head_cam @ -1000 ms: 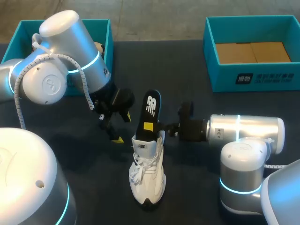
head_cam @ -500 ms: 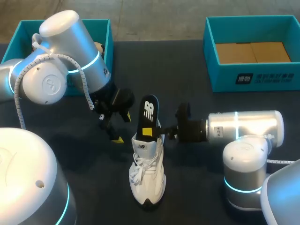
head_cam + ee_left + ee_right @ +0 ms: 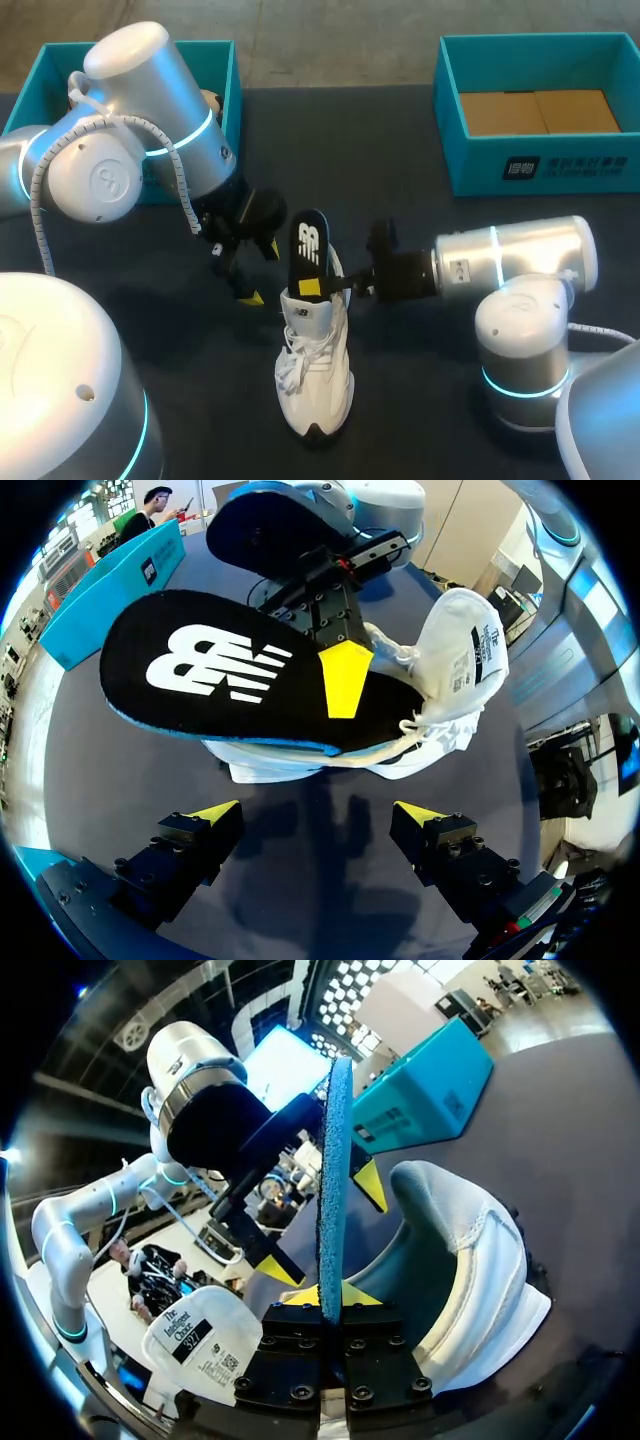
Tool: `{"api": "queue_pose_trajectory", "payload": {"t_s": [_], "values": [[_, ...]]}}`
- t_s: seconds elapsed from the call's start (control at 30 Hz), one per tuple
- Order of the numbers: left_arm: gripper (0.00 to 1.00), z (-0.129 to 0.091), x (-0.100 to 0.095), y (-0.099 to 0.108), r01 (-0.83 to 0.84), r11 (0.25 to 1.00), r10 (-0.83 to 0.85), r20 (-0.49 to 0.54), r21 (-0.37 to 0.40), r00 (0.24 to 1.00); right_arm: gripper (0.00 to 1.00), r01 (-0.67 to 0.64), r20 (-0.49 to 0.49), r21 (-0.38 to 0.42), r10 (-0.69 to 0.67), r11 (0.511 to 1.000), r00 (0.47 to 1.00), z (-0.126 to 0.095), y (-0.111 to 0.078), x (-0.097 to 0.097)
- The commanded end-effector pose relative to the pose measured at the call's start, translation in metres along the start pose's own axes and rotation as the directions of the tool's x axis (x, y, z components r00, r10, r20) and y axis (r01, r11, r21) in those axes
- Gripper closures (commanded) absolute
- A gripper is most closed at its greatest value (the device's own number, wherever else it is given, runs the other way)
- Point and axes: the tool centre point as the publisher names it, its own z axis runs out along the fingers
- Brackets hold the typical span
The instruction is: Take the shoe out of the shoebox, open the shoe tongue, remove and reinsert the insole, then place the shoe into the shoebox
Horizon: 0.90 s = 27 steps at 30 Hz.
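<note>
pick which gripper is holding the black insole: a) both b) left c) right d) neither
C: the right gripper is shut on the insole, whose lower end is at the opening of the shoe; the left gripper is open and apart from it.

Big white logo [image 3: 215,670] on blk insole [image 3: 300,715], which stands in shoe [image 3: 316,375]. Small-print tag [image 3: 465,655] on shoe's tongue [image 3: 440,620]. Dark label [image 3: 570,167] on front wall of shoebox [image 3: 480,165], well off shoe's R-arm side.

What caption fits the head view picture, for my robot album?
Right gripper holds the black insole standing in the white shoe; left gripper hovers open beside it.
</note>
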Motion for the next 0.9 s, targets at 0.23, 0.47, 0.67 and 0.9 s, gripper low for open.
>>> {"api": "queue_pose_trajectory", "payload": {"t_s": [0.23,0.47,0.67,0.9], "values": [[0.0,0.0,0.001,0.0,0.001,1.0,-0.001,0.002,-0.003,1.0,0.62,0.045,0.004,-0.057,-0.045,0.997,0.999,-0.004,0.004,0.007],[0.0,0.0,0.001,0.0,0.001,1.0,-0.001,0.002,-0.003,1.0,0.65,0.074,0.016,-0.138,-0.072,0.988,0.997,-0.009,0.012,0.006],[0.0,0.0,0.001,0.0,0.001,1.0,-0.001,0.002,-0.003,1.0,0.64,0.069,0.023,-0.18,-0.066,0.981,0.998,-0.01,0.016,0.002],[0.0,0.0,0.001,0.0,0.001,1.0,-0.001,0.002,-0.003,1.0,0.66,0.066,0.028,-0.19,-0.062,0.979,0.998,-0.011,0.024,0.001]]}}
